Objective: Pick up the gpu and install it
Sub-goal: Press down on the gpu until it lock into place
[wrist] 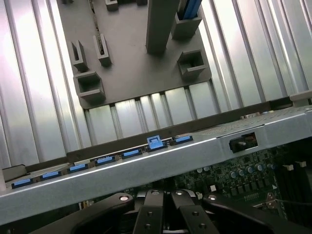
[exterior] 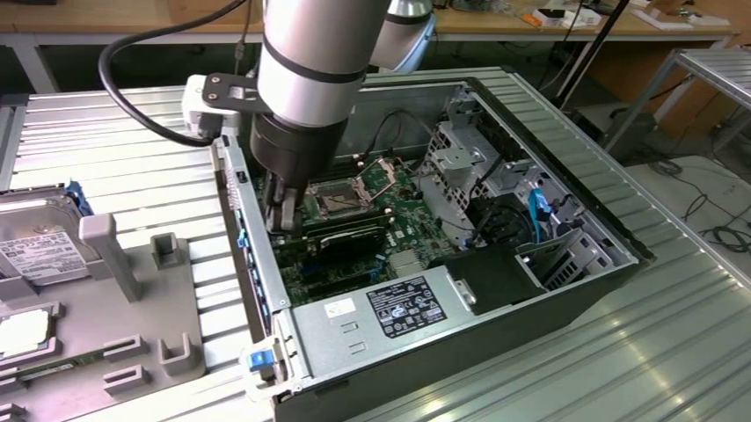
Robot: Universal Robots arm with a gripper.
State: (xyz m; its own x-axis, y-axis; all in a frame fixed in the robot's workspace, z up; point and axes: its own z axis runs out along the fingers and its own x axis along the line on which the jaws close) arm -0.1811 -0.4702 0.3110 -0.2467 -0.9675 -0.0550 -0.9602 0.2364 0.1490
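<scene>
1. Starting at the end effector (exterior: pixel 280 215): reaching straight down into the open pc case (exterior: pixel 586 207), right beside the rear wall on the exterior view's left. From the wrist view, looks drawn together (wrist: pixel 168 219), with barely a slit between the two sides. Can't tell if anything thin is pinched in there.
2. Just beside it, spotting the gpu (exterior: pixel 346 239): dark, standing on edge, upright from the motherboard (exterior: pixel 382 180), between the cpu socket (exterior: pixel 343 200) and the power supply (exterior: pixel 399 308). Looks to be in its slot or very nearly, though can't confirm fully seated.
3. Guessing at the why: pressing at the bracket end makes sense, since that end has to line up with the rear wall openings. Coming in vertically also dodges the cables and the drive cage further in.
4. Along that rear wall, seeing a row of blue latches (wrist: pixel 155 142), probably for the card brackets.
5. Further out on the worktop (exterior: pixel 657 352), noticing the grey parts holder (exterior: pixel 153 290) with its upright slots, there to keep parts standing and easy to grab.
6. At the far edge, on the exterior view's left, catching a hard drive (exterior: pixel 30 246) parked in that holder, well apart from the action.
</scene>
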